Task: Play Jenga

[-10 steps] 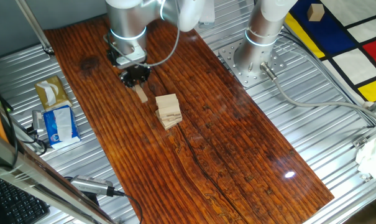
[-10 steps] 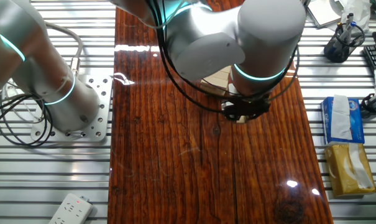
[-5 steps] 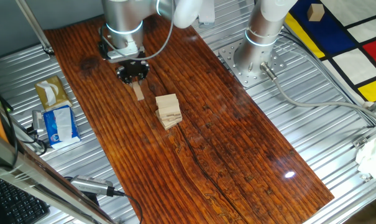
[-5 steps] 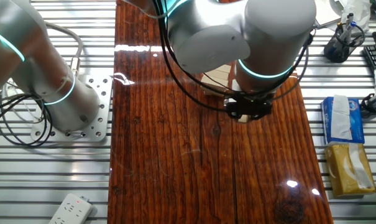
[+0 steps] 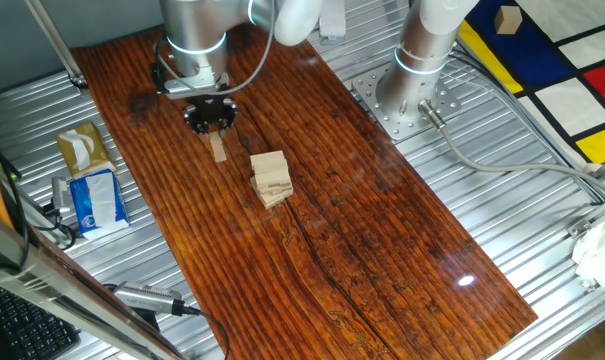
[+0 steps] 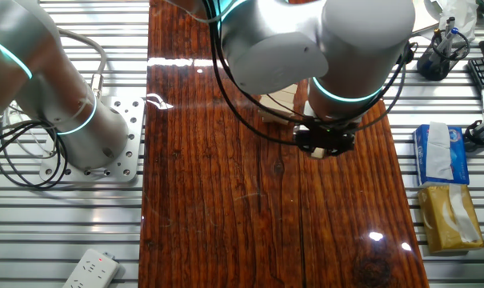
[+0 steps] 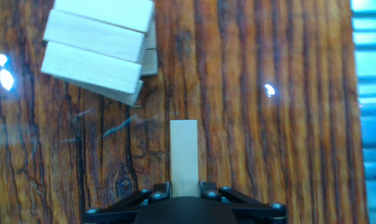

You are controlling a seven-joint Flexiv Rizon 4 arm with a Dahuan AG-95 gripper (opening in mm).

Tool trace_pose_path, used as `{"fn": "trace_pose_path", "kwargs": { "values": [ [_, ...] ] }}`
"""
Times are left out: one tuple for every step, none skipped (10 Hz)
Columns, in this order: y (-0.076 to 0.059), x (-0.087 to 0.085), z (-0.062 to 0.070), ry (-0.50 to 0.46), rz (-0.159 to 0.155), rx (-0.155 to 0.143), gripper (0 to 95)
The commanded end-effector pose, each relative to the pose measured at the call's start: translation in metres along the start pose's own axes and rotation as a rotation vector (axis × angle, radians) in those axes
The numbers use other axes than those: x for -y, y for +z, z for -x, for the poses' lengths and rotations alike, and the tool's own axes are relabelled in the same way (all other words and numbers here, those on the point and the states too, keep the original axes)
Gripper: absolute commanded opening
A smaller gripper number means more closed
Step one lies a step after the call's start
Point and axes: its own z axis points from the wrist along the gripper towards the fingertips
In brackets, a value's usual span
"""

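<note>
Now your gripper (image 7: pixel 184 190) has one loose block (image 7: pixel 184 157)!
Jaws pinch its near end; it points past the tower (image 7: pixel 99 51) on the bench (image 7: pixel 268 149).

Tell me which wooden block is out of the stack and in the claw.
The single thin block, held at one end by the claw. It sits apart from the tower, where the other blocks stay stacked.
</note>
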Motion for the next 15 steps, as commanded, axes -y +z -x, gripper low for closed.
{"fn": "trace_pose_path", "kwargs": {
  "values": [
    [0.0,0.002,-0.001,0.007,-0.001,-0.004,38.0],
    [-0.001,0.003,-0.001,0.015,-0.001,-0.006,38.0],
    [-0.002,0.003,-0.001,0.024,-0.001,-0.008,38.0],
    [-0.002,0.003,-0.001,0.034,-0.001,-0.006,38.0],
    [-0.003,0.003,-0.001,0.041,-0.001,-0.006,38.0],
    [-0.005,0.004,-0.001,0.059,-0.002,-0.011,38.0],
    [-0.008,0.004,-0.001,0.071,-0.004,-0.016,38.0],
    [-0.01,0.004,-0.001,0.088,-0.007,-0.024,38.0],
    [-0.01,0.004,-0.001,0.108,-0.008,-0.027,38.0],
    [-0.01,0.005,-0.001,0.128,-0.008,-0.024,19.0],
    [-0.012,0.005,-0.001,0.148,-0.008,-0.026,19.0],
    [-0.013,0.005,-0.001,0.153,-0.009,-0.029,19.0],
    [-0.015,0.005,-0.001,0.162,-0.008,-0.025,19.0],
    [-0.017,0.005,-0.001,0.169,-0.009,-0.026,19.0],
    [-0.019,0.006,-0.001,0.171,-0.011,-0.033,19.0]
  ]
}}
